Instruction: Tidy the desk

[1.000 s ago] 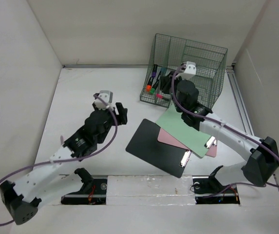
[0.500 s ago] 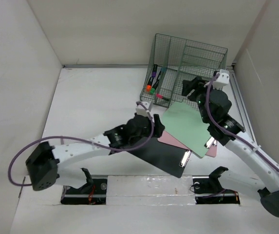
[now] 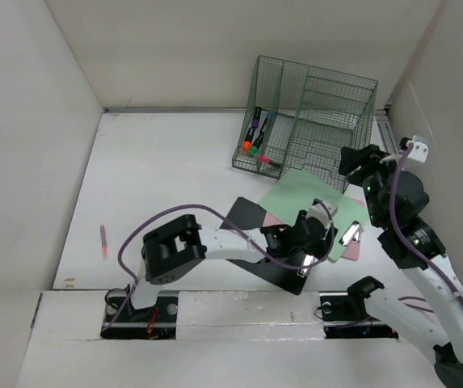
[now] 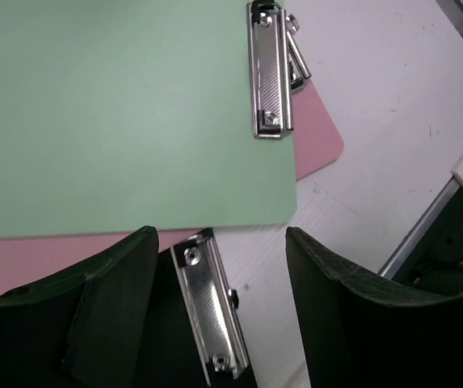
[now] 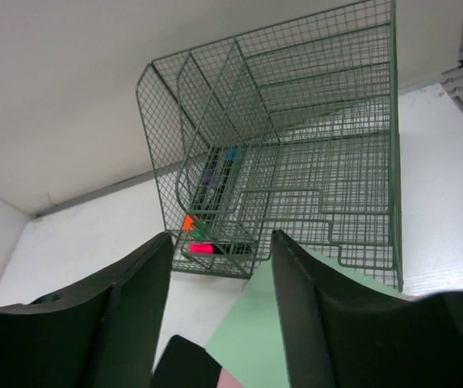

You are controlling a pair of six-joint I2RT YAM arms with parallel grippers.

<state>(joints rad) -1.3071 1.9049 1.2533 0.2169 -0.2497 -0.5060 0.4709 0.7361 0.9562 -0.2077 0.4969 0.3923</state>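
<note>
The white desk [image 3: 158, 162] holds three overlapping clipboards: green [image 3: 300, 198] on top, pink [image 3: 349, 249] under it, black [image 3: 251, 234] at the front. My left gripper [image 3: 305, 242] hangs low over the black board's clip end. In the left wrist view it [image 4: 219, 267] is open, and the black board's metal clip [image 4: 211, 311] lies between the fingers, close to the left one [image 4: 110, 315]. The green board's clip [image 4: 269, 69] lies beyond. My right gripper [image 3: 354, 162] is raised at the right, open and empty [image 5: 219, 242], facing the organizer.
A dark green wire-mesh organizer [image 3: 316, 105] stands at the back right, with several markers [image 3: 255, 133] in its front left compartment [image 5: 203, 234]. A pink marker [image 3: 103, 241] lies alone on the desk's left side. White walls enclose the desk.
My left arm has swung from the desk's middle rightward to the black clipboard's clip. The right arm has drawn back from the organizer to the right, and its gripper has opened.
</note>
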